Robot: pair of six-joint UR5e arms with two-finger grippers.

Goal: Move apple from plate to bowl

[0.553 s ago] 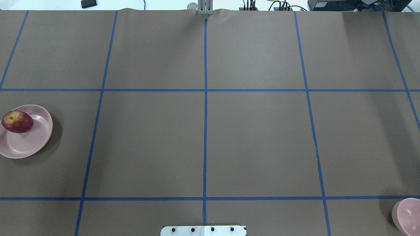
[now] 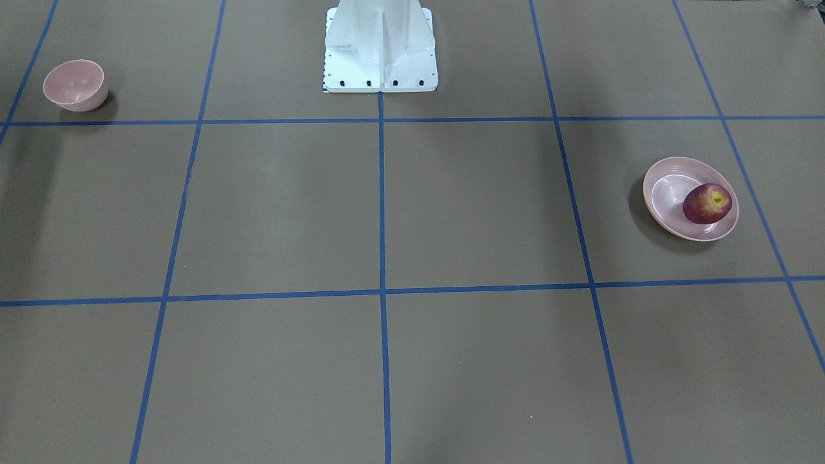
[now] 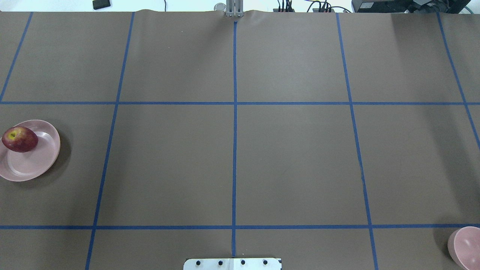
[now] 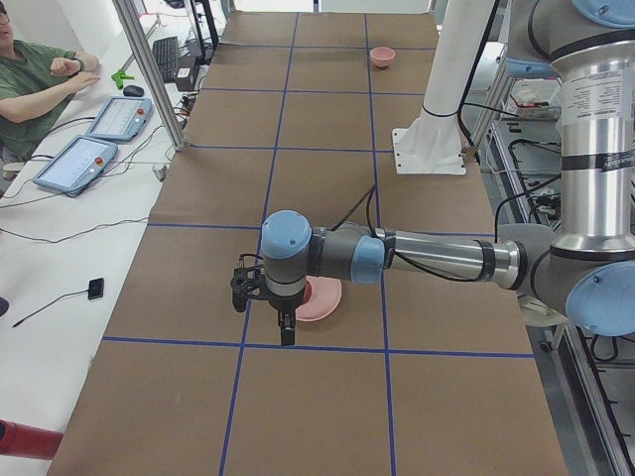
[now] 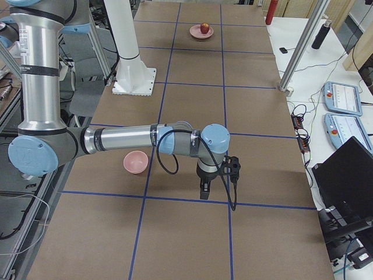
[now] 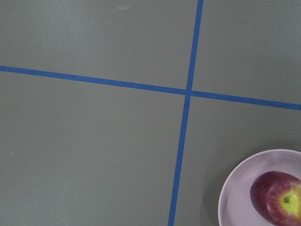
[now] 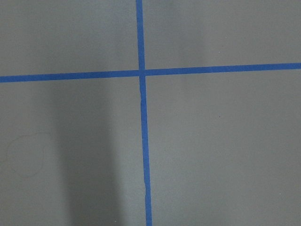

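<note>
While apple [image 2: 707, 203] sits on plate [image 2: 664, 193] | left fingers [image 4: 286, 332], right fingers [image 5: 203, 191]: gap unclear

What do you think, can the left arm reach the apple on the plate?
Probably yes. The left gripper hangs right by the plate. The apple lies uncovered on it, and nothing else is on the plate. The arm would likely just need a short shift over and down.
</note>
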